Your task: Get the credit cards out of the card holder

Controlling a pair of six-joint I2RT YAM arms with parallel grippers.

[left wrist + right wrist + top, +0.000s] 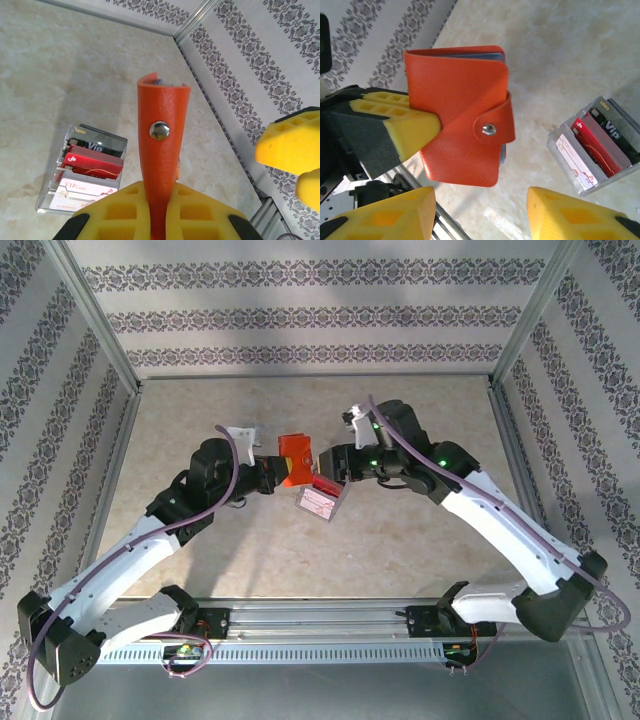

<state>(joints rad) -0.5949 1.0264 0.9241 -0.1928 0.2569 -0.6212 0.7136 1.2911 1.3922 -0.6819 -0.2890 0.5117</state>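
the card holder (455, 115) hangs mid-frame above the desk (560, 60), snap tab (495, 127) shut, clenched at its edge by the left gripper (159, 215). the right gripper (480, 215) is open beside it; best pinch the tab's tip and peel outward.

**Right wrist view.** Your card holder (457, 115) was orange-red with a fine grain. It had a silver snap stud (489, 130) on the tab and grey-blue inner leaves at its 1 o'clock corner. At 4 o'clock of it, the clear box (555, 145) showed you a white card (575, 162) with red print, a red card (597, 145) and a black card (615, 125) with pale lettering. At 6 o'clock, your right gripper (477, 200) had yellow pads (570, 212). The table (545, 60) was marbled beige.

**Left wrist view.** Your left gripper (159, 197) had yellow pads (200, 210) tipped in black.

**Top view.** The walls (300, 315) were pale grey with dark damask bands.
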